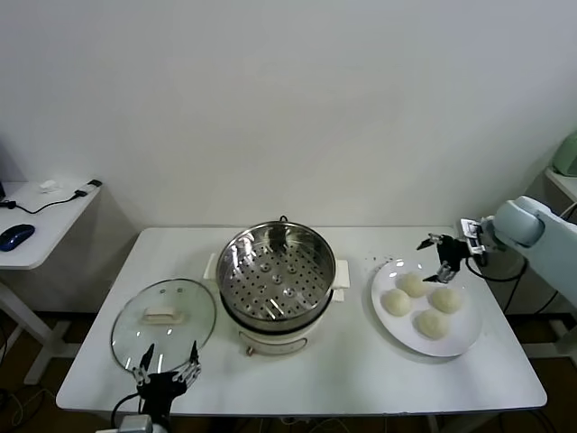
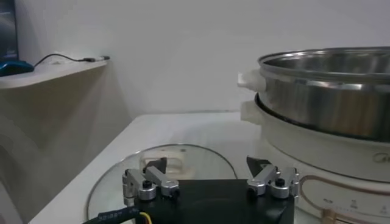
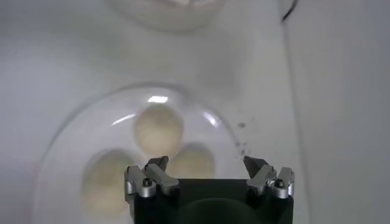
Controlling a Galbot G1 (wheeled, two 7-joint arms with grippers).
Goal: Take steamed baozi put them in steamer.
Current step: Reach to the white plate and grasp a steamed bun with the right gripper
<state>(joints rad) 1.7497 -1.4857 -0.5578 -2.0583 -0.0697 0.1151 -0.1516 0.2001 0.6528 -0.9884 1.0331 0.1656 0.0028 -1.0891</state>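
The steamer [image 1: 275, 271], a shiny steel pot with a perforated tray on a white base, stands mid-table and holds no buns. It also shows in the left wrist view [image 2: 329, 91]. Four cream-white baozi [image 1: 414, 284] lie on a white plate [image 1: 469, 336] to its right. My right gripper [image 1: 437, 257] hovers open and empty over the plate's far edge. In the right wrist view my right gripper [image 3: 205, 161] is above the baozi [image 3: 158, 128] on the plate [image 3: 67, 134], with three buns showing. My left gripper [image 1: 169, 354] is open and empty at the table's front left.
A round glass lid [image 1: 164, 320] with a white handle lies left of the steamer, just beyond my left gripper [image 2: 207, 163], and shows in the left wrist view [image 2: 109, 189]. A side table with a blue mouse [image 1: 16, 236] stands far left. A cable hangs near the right arm.
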